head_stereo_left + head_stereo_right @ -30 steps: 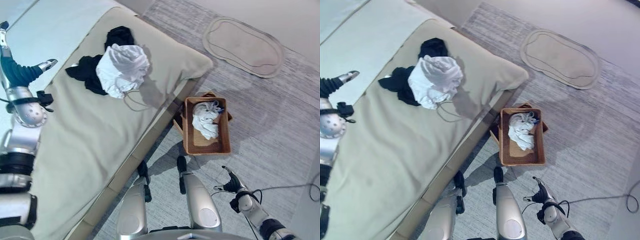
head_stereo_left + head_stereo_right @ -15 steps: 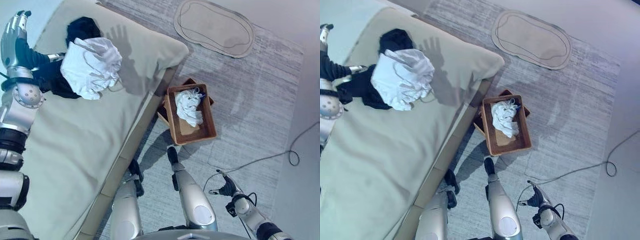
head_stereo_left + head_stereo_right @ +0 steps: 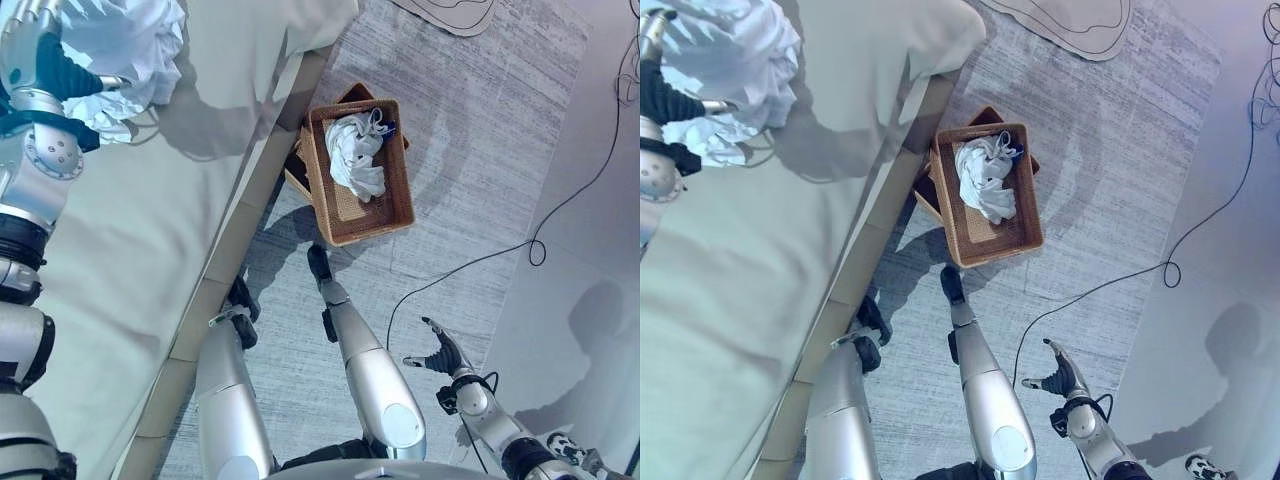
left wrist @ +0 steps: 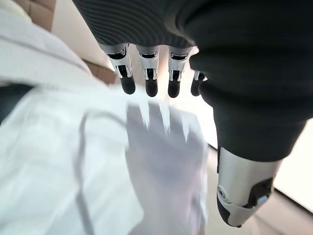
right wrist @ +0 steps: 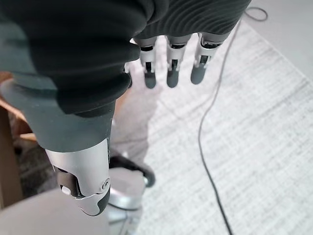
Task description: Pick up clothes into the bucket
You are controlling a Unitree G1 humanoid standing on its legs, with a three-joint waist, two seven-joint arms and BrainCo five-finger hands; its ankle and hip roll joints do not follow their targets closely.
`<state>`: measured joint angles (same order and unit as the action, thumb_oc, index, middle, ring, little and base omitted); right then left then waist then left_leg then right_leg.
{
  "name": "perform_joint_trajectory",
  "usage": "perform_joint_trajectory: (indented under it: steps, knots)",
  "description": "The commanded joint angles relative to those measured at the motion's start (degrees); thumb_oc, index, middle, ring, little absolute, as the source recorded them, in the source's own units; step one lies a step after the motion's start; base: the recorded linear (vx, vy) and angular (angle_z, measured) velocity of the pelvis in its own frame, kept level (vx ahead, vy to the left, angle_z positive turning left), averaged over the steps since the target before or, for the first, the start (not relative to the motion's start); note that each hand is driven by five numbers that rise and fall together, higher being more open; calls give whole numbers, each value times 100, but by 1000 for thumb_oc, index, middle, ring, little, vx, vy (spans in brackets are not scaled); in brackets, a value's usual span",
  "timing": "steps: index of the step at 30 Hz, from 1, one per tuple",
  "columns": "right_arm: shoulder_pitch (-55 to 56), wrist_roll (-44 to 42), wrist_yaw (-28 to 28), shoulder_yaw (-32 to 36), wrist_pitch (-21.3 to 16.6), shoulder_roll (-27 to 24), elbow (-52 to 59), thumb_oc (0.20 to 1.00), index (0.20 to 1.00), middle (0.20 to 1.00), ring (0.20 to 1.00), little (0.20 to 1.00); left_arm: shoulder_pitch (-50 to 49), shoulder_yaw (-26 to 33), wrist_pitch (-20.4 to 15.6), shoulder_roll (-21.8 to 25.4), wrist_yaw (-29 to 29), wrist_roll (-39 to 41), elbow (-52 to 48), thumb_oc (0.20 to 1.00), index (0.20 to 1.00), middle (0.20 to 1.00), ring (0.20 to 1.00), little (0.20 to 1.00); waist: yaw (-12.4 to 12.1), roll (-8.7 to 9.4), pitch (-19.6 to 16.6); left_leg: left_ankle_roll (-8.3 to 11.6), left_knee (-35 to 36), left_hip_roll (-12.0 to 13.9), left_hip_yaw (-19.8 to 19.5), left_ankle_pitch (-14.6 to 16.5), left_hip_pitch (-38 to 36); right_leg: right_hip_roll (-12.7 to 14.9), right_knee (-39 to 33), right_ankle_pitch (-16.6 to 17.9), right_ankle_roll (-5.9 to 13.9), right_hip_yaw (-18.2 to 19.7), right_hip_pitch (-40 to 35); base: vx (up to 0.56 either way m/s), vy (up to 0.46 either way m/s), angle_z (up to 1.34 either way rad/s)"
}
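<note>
A crumpled white garment lies on the beige bed at the far left. My left hand hovers just over it, open, and the left wrist view shows the fingers straight above the white cloth, casting a shadow on it. A strip of dark cloth lies beside the white one. The brown woven basket stands on the floor beside the bed with a white cloth inside. My right hand hangs open low over the carpet, holding nothing.
The bed's edge runs diagonally between the garment and the basket. Grey carpet surrounds the basket. An oval mat lies on the floor beyond it.
The camera has swung, shifting the whole view. My left hand has moved from beside the clothes pile to over the white garment. The right hand stays low by the floor.
</note>
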<state>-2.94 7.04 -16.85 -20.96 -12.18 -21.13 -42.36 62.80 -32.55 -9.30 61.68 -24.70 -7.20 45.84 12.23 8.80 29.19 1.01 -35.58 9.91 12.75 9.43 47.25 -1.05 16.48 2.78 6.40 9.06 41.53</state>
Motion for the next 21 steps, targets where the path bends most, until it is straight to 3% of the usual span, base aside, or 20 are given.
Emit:
perform_joint_trajectory:
  steps: [1, 4, 5, 6, 7, 14, 21]
  knots:
    - [145, -295, -176, 63, -190, -216, 316, 1000, 1000, 1000, 1000, 1000, 478, 11, -33, 421, -74, -70, 166, 1000, 1000, 1000, 1000, 1000, 38, 66, -11, -344, -1139, -274, 41, 1359, -227, 38, -899, 689, 421, 211, 15, -6, -32, 4]
    - [83, -386, -211, -8, -270, -234, 515, 1000, 1000, 1000, 1000, 1000, 796, -263, 65, 361, -31, -149, 475, 1000, 1000, 1000, 1000, 1000, 57, 108, 24, -356, -1370, -174, 17, 1426, 70, -107, -885, 726, 416, 218, 238, -4, -26, -4]
    - [84, -411, -221, -18, -296, -217, 543, 1000, 1000, 1000, 1000, 1000, 937, -367, 101, 341, -48, -193, 530, 953, 953, 953, 953, 953, 33, 116, 30, -362, -1458, -141, -2, 1459, 165, -142, -881, 735, 410, 204, 284, -8, -63, -7]
    - [63, -439, -224, -37, -309, -208, 550, 1000, 1000, 1000, 1000, 1000, 992, -427, 113, 332, -23, -221, 557, 373, 373, 373, 373, 373, 24, 123, 38, -377, -1508, -126, -16, 1482, 217, -161, -892, 746, 411, 196, 323, -7, -47, -11]
    - [56, -473, -228, -47, -318, -196, 588, 1000, 1000, 1000, 1000, 1000, 1056, -492, 128, 335, 1, -255, 606, 200, 200, 200, 200, 200, 10, 132, 47, -389, -1579, -105, -34, 1510, 292, -202, -896, 762, 405, 199, 369, -3, -38, -11]
    - [-16, -477, -172, -277, -336, -91, 516, 1000, 1000, 1000, 1000, 1000, 1214, -708, 282, 467, -74, -700, 598, 200, 200, 200, 200, 200, -84, 186, 57, -430, -1767, 64, -24, 1604, 392, -346, -957, 835, 422, 218, 431, 7, -23, -8]
    - [-19, -431, -113, -300, -334, -194, 629, 1000, 1000, 1000, 1000, 1000, 954, -586, 361, 648, -135, -966, 376, 200, 200, 200, 200, 200, -114, 187, 56, -429, -1638, 61, 57, 1562, 198, -377, -911, 832, 422, 274, 352, -28, 5, -5]
